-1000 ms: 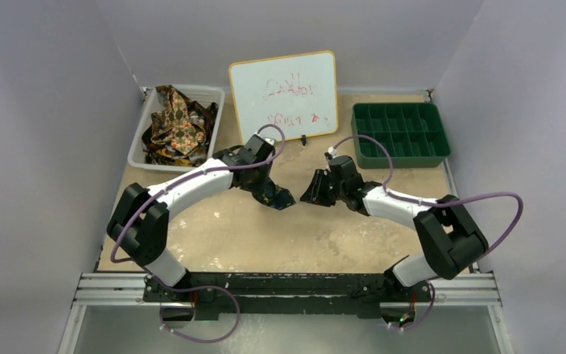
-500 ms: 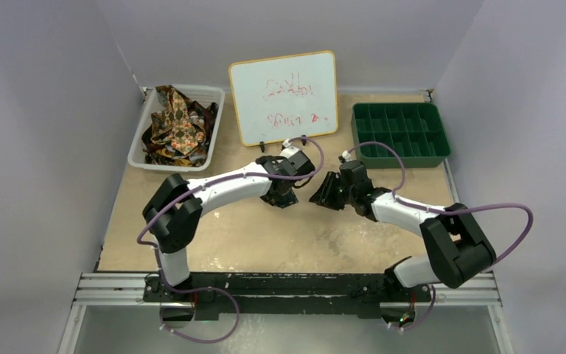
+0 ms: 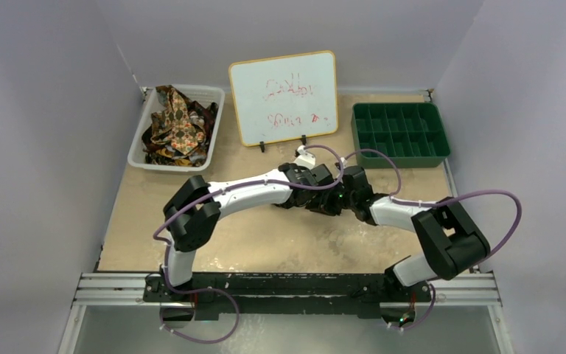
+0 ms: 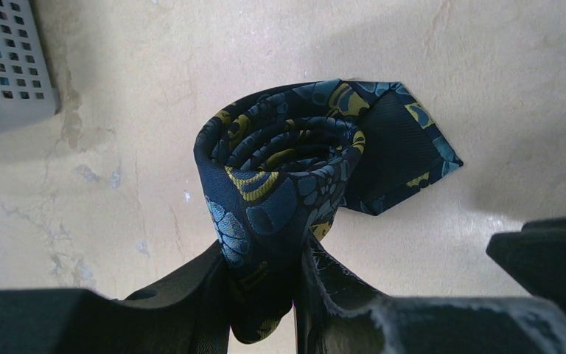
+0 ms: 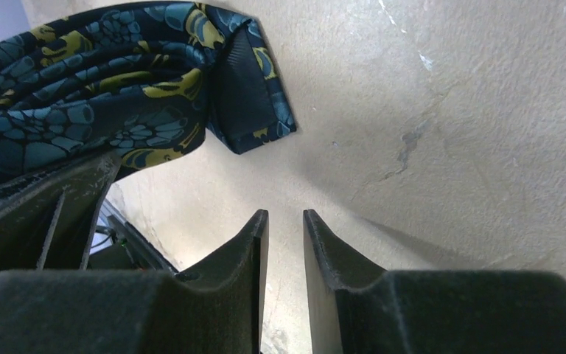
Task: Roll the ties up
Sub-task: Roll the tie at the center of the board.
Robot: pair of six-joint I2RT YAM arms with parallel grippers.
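We see the left gripper (image 4: pixel 261 269) clenched on the rolled dark navy fabric tie with blue and gold floral print (image 4: pixel 284 158); the coil sits just beyond its fingertips, over the beige table (image 4: pixel 118 184). The right gripper (image 5: pixel 285 221) is empty, its jaws a narrow slit apart, and the roll lies just ahead to its left.

- The left hand (image 4: pixel 261 291) is reaching rightward across the counter (image 3: pixel 214 236), carrying the rolled navy tie (image 4: pixel 287 162) toward the middle.
- The gap to the right hand (image 5: pixel 285 228) is closing; they are now just beside each other.
- The right hand's empty fingers are narrowing.
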